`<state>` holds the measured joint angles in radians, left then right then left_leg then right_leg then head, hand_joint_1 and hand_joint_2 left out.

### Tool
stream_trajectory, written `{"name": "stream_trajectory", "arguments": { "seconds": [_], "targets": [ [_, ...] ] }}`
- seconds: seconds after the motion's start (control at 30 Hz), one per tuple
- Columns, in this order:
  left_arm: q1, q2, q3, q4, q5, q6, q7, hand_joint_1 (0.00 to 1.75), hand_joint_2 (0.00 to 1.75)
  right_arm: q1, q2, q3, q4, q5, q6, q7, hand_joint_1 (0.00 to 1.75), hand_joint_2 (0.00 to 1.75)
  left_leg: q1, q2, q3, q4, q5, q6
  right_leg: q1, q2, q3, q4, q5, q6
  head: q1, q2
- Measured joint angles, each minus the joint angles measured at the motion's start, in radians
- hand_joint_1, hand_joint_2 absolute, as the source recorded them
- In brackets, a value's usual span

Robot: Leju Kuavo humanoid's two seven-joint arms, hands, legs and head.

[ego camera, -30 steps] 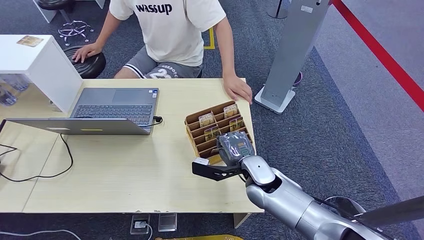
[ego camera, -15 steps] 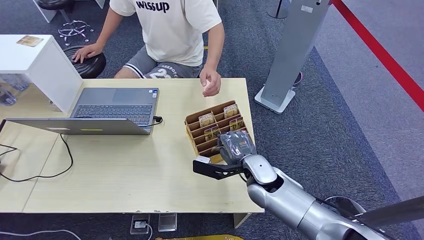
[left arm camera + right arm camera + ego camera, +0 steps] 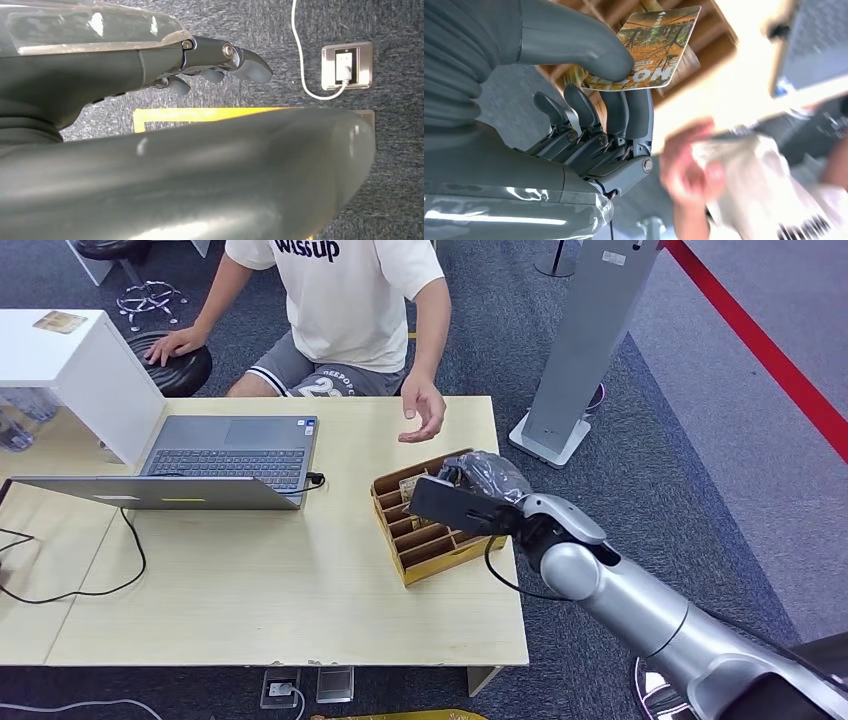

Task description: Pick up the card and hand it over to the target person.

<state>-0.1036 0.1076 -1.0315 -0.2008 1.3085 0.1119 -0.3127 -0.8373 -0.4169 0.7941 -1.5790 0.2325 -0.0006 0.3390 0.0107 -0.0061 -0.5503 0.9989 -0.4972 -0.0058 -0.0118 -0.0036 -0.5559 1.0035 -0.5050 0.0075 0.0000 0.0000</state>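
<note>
In the right wrist view my right hand point(image 3: 589, 100) pinches an orange-and-green printed card point(image 3: 651, 47) between thumb and fingers. From the head view that hand point(image 3: 480, 488) hovers over the far end of the brown cardboard card holder point(image 3: 430, 545) on the wooden table point(image 3: 250, 590). The person in a white T-shirt point(image 3: 345, 300) sits across the table. Their open hand point(image 3: 422, 412) is raised just beyond my right hand and appears blurred point(image 3: 689, 170) in the right wrist view. My left hand point(image 3: 215, 62) hangs over the floor, fingers loose and holding nothing.
An open laptop point(image 3: 225, 455) with a black cable point(image 3: 120, 560) takes up the table's left half, beside a white box point(image 3: 80, 365). A grey pillar on a base point(image 3: 585, 350) stands right of the table. A black stool point(image 3: 180, 368) is under the person's other hand.
My right hand rose from the near end of the holder and moved toward the person. The person's hand lifted off the table corner and opened toward my hand.
</note>
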Motion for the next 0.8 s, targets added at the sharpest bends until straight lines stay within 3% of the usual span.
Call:
{"name": "stream_trajectory", "arguments": {
  "seconds": [0.27, 0.57, 0.8],
  "targets": [
    [-0.001, -0.013, -0.011, 0.002, -0.005, -0.003, 0.003, 0.00, 0.00, 0.035, 0.075, -0.019, 0.061, 0.183, -0.175, -0.118, 1.54, 1.75, 0.000, 0.002, 0.003, -0.002, 0.001, 0.000, 0.001, 0.002, 0.003, -0.003, 0.001, 0.000, 0.000, 0.000],
    [-0.004, -0.018, -0.037, 0.004, -0.019, -0.005, 0.005, 0.00, 0.00, 0.087, 0.174, -0.004, 0.311, 0.409, -0.386, -0.237, 1.54, 1.75, 0.001, 0.003, 0.006, -0.005, 0.001, 0.000, 0.001, 0.003, 0.006, -0.005, 0.002, 0.000, 0.000, 0.000],
    [-0.006, -0.017, -0.054, 0.003, -0.030, 0.004, -0.001, 0.00, 0.00, 0.092, 0.210, 0.018, 0.475, 0.401, -0.403, -0.296, 1.54, 1.75, 0.001, 0.003, 0.006, -0.005, 0.001, 0.000, 0.001, 0.003, 0.006, -0.006, 0.003, 0.000, 0.000, 0.000]
  ]
}}
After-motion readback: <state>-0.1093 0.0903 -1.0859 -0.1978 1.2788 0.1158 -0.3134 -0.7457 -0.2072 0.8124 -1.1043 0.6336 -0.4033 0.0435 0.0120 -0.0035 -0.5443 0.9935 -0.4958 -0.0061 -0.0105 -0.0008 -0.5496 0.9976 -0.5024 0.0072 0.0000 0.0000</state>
